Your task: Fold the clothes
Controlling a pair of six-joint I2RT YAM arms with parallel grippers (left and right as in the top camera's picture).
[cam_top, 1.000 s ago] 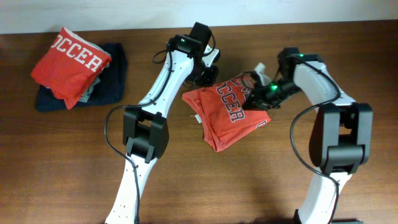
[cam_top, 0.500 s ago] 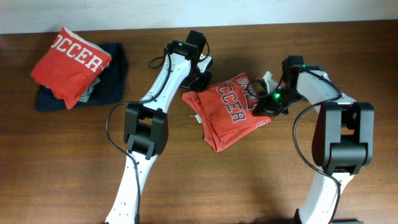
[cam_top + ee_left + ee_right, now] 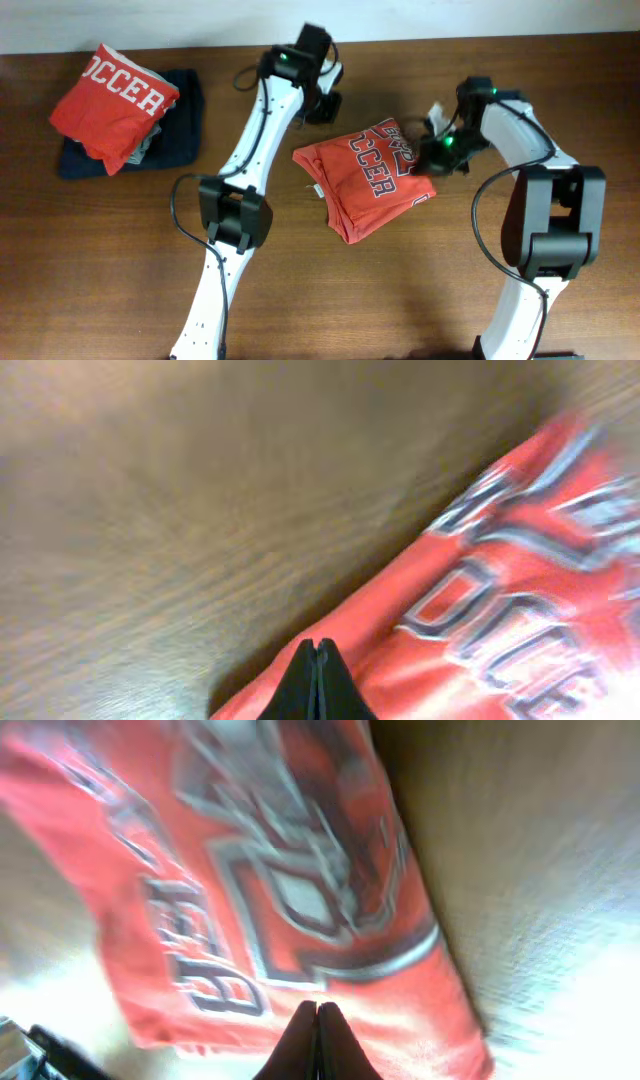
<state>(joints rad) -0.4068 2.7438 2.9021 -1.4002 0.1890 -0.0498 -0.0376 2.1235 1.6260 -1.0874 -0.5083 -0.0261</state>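
The coral-red T-shirt (image 3: 365, 185) lies in a loosely folded bundle mid-desk (image 3: 400, 290), lettering up. The right gripper (image 3: 317, 1010) hangs over its right edge, jaws clenched on nothing. The left gripper (image 3: 317, 650) is just past its far-left corner, jaws also clenched empty. 1 more red shirt (image 3: 110, 100) rests on a navy garment (image 3: 185, 130) far left.

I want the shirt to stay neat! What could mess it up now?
The right gripper, jaws shut, sits at the right edge of the coral T-shirt; moving off, it might snag and drag the fold open. The bundle also looks lopsided, so lifting it could let it flop apart.
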